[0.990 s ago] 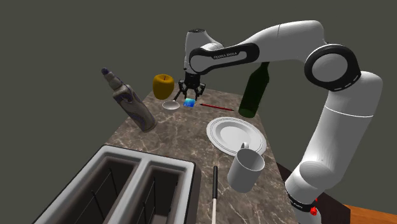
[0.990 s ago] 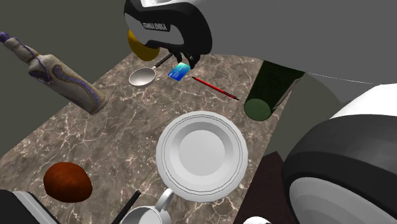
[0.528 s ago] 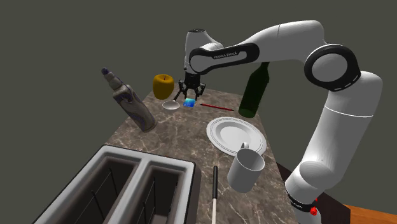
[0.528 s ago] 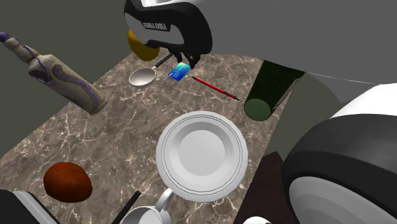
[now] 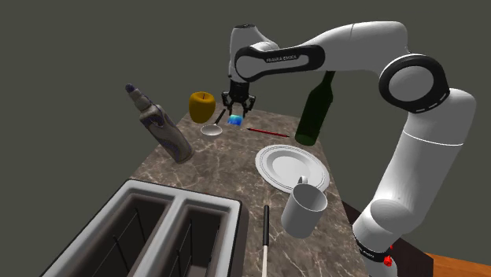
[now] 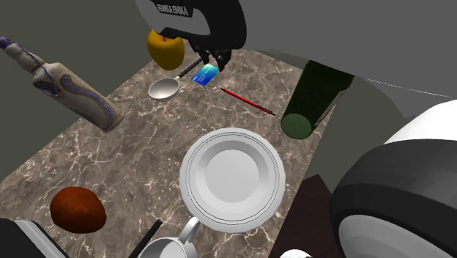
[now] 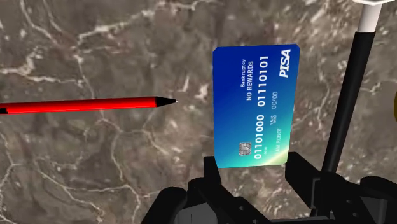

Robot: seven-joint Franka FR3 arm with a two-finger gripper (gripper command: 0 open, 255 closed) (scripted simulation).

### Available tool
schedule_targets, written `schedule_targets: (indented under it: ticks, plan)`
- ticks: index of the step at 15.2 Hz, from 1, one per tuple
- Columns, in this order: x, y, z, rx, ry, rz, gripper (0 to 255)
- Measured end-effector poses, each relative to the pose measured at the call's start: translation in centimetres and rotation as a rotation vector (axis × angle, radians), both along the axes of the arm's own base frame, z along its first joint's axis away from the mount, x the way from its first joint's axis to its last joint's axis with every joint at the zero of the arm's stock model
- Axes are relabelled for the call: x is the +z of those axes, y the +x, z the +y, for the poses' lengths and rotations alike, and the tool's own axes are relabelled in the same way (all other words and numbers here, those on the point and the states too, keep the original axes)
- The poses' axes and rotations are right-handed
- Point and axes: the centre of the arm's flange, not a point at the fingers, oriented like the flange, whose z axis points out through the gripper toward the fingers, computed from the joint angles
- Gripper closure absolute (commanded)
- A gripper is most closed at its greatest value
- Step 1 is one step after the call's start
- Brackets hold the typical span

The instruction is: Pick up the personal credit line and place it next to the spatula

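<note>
A blue credit card [image 7: 256, 108] with white print is held flat, face up, between my gripper's [image 7: 253, 167] two black fingers, which grip its opposite side edges at one end. In the shoulder view the gripper [image 5: 236, 108] holds the card [image 5: 234, 120] a little above the far end of the marble counter [image 5: 212, 169]. A utensil with a silver round head [image 6: 164, 89] and a black handle [image 7: 350, 95] lies just beside the card [image 6: 206, 75], under the gripper [image 6: 210, 61]. A red pencil [image 7: 83, 105] lies on the card's other side.
A yellow apple [image 5: 202, 105] and a green bottle [image 5: 315, 112] stand at the counter's far end. A white plate [image 5: 291, 167], a mug [image 5: 303, 208], a patterned bottle [image 5: 161, 126], a toaster [image 5: 149, 236], a black-and-white stick [image 5: 267, 236] and a brown lump [image 6: 77, 209] lie nearer.
The gripper has risen with the card, which now hangs higher above the counter and closer to the apple. Everything else has stayed put.
</note>
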Motion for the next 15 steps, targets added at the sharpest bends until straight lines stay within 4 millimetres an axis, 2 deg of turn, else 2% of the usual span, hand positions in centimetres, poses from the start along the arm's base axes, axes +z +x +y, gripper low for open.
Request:
schedule_targets:
  ticks: [8, 10, 15]
  plan:
    - [4.1, 0.0, -0.1, 0.000, 0.000, 0.000, 255]
    - [4.5, -1.0, 1.1, 0.000, 0.000, 0.000, 255]
    - [4.6, -4.5, 6.6, 0.001, 0.000, 0.001, 255]
